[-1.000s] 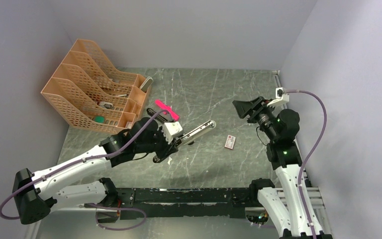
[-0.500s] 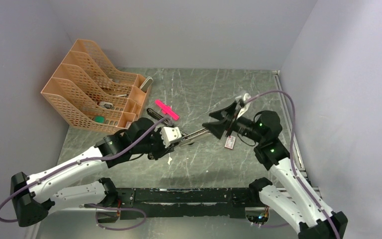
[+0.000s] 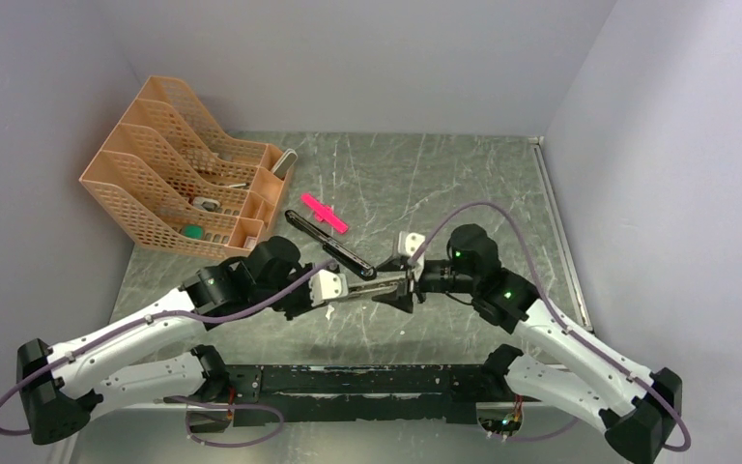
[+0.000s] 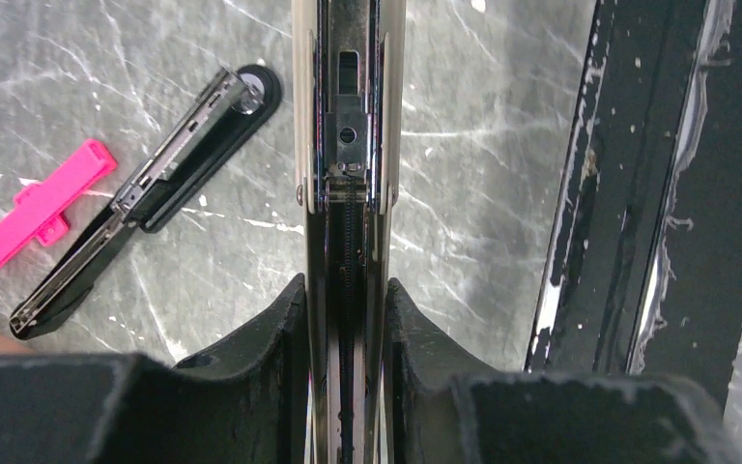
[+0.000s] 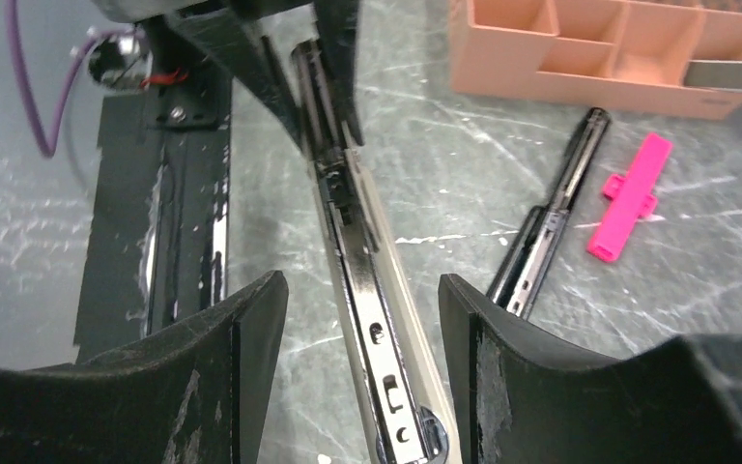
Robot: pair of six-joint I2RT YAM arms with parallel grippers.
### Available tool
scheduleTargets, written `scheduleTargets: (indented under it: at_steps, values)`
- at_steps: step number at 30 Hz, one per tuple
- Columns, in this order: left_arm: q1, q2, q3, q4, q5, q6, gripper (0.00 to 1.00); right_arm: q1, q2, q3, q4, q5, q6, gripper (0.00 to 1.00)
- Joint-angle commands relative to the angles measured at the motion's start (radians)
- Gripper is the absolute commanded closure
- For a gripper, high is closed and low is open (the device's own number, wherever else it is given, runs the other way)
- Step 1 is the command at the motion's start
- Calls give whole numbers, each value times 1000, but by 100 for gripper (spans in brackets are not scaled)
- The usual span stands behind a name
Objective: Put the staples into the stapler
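No legible text, label or number anywhere.

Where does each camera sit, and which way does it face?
Top external: high behind the bases, looking down at the table; left arm and right arm show.
Left wrist: rides the left arm, faces along the left gripper, shut on the stapler.
Right wrist: rides the right arm, faces past the open right gripper toward the left gripper.
Both wrist views share the stapler, black stick and pink piece.

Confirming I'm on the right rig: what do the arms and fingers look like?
Left arm and right arm have white links, black joints and a purple cable each. Green lights show on the right arm's joints. The fingers are black, broad and tapered, scuffed.
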Motion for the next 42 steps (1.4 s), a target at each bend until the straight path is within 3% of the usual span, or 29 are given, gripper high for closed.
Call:
scheduleTargets:
  at_steps: [1, 6, 16, 20, 24, 26, 27, 29, 31, 32, 33, 38, 42]
  values:
    - [0, -16, 56, -20, 56, 86, 93, 97, 32, 60, -144, 43, -175, 38]
    - [0, -63, 31, -4, 115, 120, 93, 177, 79, 64, -194, 64, -220, 43]
    - [0, -57, 30, -24, 122, 126, 93, 211, 97, 57, -159, 98, -192, 64]
    - [-1, -55, 30, -18, 125, 125, 93, 215, 85, 55, -146, 97, -173, 75]
    - [0, -62, 25, -6, 125, 124, 93, 214, 93, 64, -146, 114, -154, 95]
    - [0, -69, 20, 10, 110, 112, 92, 214, 102, 73, -136, 131, -134, 100]
    - [0, -76, 16, 24, 102, 105, 88, 214, 105, 75, -121, 145, -116, 100]
    - [0, -95, 7, 54, 82, 81, 67, 214, 108, 71, -78, 164, -80, 100]
    - [0, -130, 5, 84, 68, 60, 18, 214, 109, 56, -28, 202, -37, 100]
    - [0, -155, 8, 98, 66, 46, 5, 215, 108, 50, -8, 222, -18, 100]
    - [0, -183, 6, 119, 63, 39, 1, 214, 109, 46, 4, 247, -4, 100]
    - [0, -327, -21, 238, 12, 8, 1, 215, 113, 10, 74, 406, 85, 100]
    - [-1, -348, -21, 295, -100, -54, 1, 216, 152, -39, 159, 460, 185, 100]
